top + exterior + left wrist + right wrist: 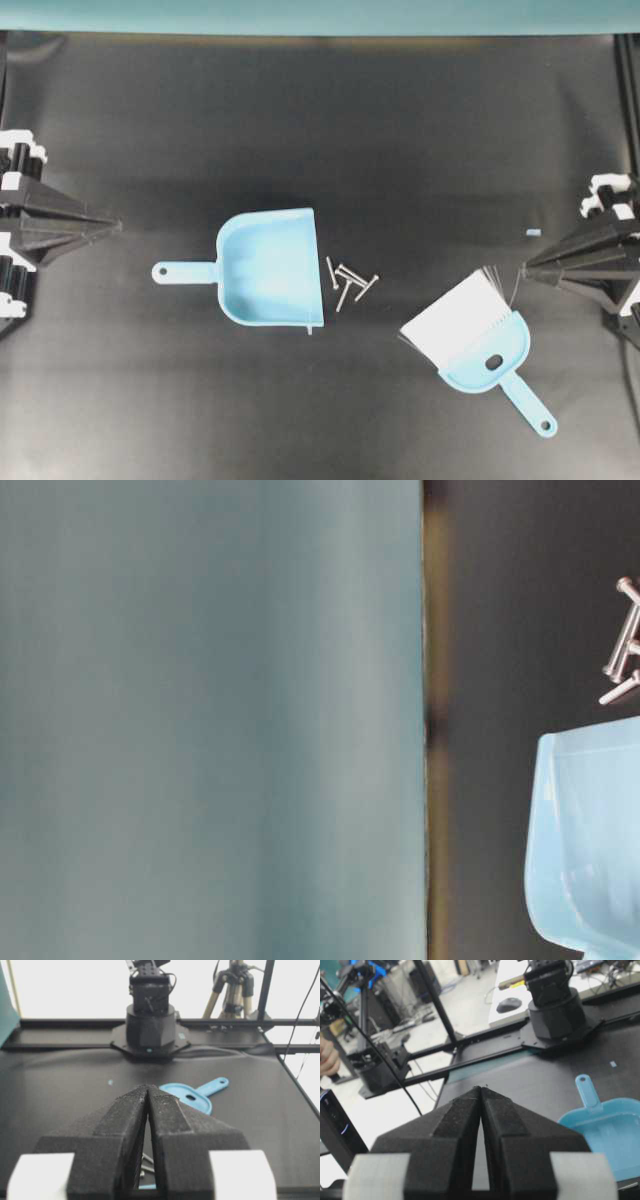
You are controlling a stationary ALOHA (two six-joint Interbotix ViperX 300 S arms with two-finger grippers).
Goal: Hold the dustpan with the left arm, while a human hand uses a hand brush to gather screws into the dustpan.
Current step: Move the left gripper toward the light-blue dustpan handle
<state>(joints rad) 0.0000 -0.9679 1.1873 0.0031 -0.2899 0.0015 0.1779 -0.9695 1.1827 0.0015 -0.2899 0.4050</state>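
The black tabletop carries everything, with both arms parked at its left and right edges, well apart from the tools.

The dustpan lies flat near the middle, handle pointing left toward the left end effector and wide mouth facing right. That layout looks deliberate: the handle is offered to the arm that must hold it, and the mouth opens onto the debris. The pan is empty; nothing lies inside it yet.

The hand brush lies to the right, nearer the lower edge, bristles angled up and to the left, handle trailing away to the lower right, where a person reaching in could probably pick it up easily. No human hand is over the tabletop in the overhead view.

The left end effector has its jaws pressed together on nothing, as the left wrist view shows. The right end effector is likewise pressed together and empty, its tip high above the table.

The screws sit in a loose cluster just beside the pan's mouth, outside it, placed for a short sweep. By my judgement the task is not yet begun.
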